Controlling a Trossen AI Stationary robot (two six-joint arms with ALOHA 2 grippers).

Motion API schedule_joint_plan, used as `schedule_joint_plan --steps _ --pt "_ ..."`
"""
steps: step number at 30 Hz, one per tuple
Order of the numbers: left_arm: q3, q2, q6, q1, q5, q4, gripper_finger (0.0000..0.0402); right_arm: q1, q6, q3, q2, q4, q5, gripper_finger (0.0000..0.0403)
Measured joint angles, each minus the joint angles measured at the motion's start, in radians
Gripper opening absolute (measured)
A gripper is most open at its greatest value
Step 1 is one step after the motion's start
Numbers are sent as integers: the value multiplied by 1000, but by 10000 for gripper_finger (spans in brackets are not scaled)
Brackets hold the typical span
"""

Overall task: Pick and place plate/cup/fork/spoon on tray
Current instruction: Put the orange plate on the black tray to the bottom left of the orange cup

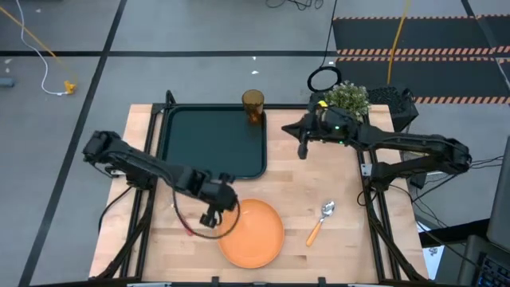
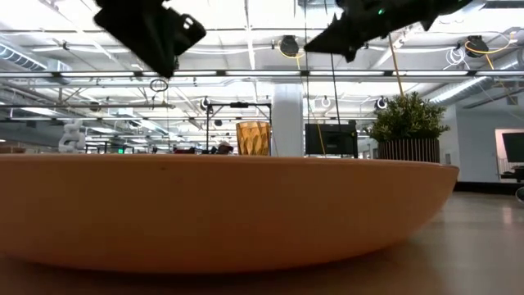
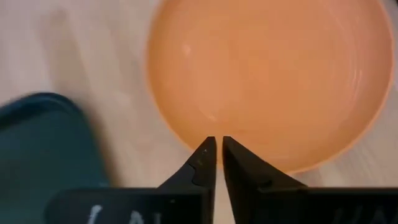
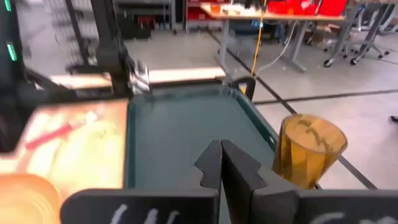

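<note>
The orange plate (image 1: 253, 233) lies flat on the table near the front edge and fills the low view (image 2: 221, 209). My left gripper (image 1: 210, 218) hovers shut above the plate's left rim (image 3: 186, 140), touching nothing. The dark green tray (image 1: 213, 143) lies at the far left. The amber cup (image 1: 253, 105) stands upright in the tray's far right corner (image 4: 308, 149). My right gripper (image 1: 303, 151) is shut and empty, in the air right of the tray. The spoon (image 1: 319, 222) lies right of the plate. The fork (image 1: 185, 225) lies left of the plate, partly under my left arm.
A potted green plant (image 1: 347, 99) stands at the far right, close behind my right arm. Bare wood shows between the tray and the plate and around the spoon. Dark frame rails run along the table's left and right sides.
</note>
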Motion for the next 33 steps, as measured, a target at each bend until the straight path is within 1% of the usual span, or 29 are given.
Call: schedule_joint_plan --steps 6,9,13,20,23,26,33 --pt "0 85 -37 -75 0 -42 108 3 54 -61 -67 0 -2 0" --pt "0 126 17 -121 -3 -36 141 3 87 -95 -78 -2 -4 0" --pt "0 176 105 -177 0 -40 168 5 130 -130 -77 -2 -5 0" --pt "0 200 240 -226 -11 -37 175 48 180 -172 -77 -1 -4 0" --pt "-4 200 352 -249 -16 -30 175 70 186 -175 -77 -2 1 0" --pt "-20 200 446 -268 -45 -12 175 91 181 -175 -77 -1 26 0" --pt "-61 200 518 -272 -64 38 175 115 152 -175 -77 -1 51 0"
